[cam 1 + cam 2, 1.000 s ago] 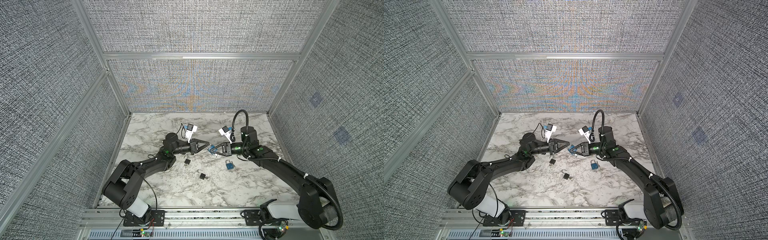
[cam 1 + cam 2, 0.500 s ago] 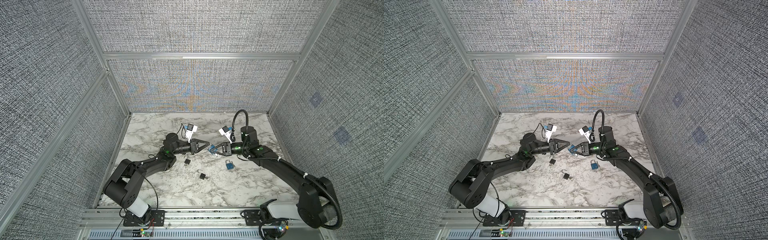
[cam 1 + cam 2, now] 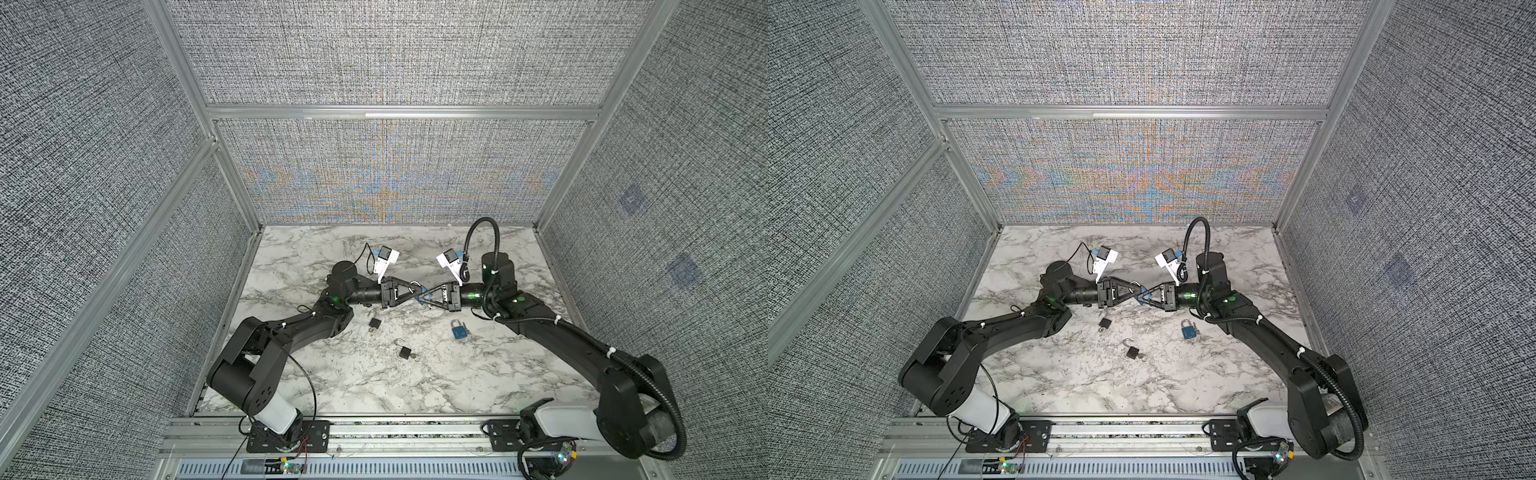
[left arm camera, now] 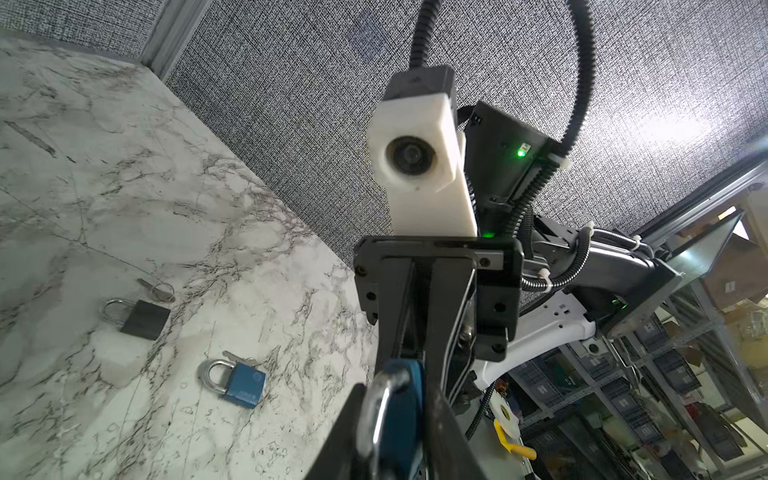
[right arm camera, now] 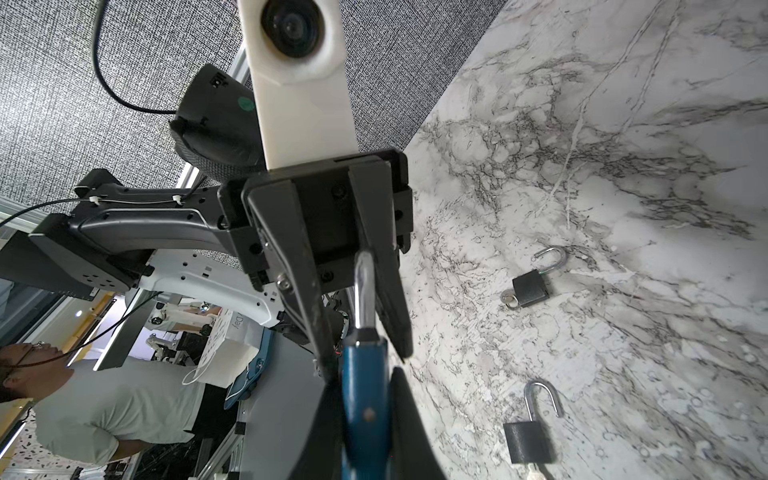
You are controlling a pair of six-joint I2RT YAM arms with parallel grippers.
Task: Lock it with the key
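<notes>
A blue padlock (image 3: 423,291) (image 3: 1143,291) hangs above the middle of the marble table between my two grippers, which meet tip to tip. My right gripper (image 5: 363,386) is shut on the padlock's blue body (image 5: 365,399). My left gripper (image 4: 395,399) faces it with its jaws a little apart around the steel shackle (image 5: 363,291). A gap shows between the shackle and one left finger (image 5: 307,299). The held padlock's key and keyhole end are hidden.
A second blue padlock (image 3: 458,331) lies shut on the table with a key (image 4: 237,357) by it, near my right forearm. Two black padlocks (image 3: 375,324) (image 3: 404,352) with open shackles lie below the grippers. Fabric walls enclose three sides.
My left gripper's jaws have parted slightly around the shackle. Both arms and the held padlock have stayed in place.
</notes>
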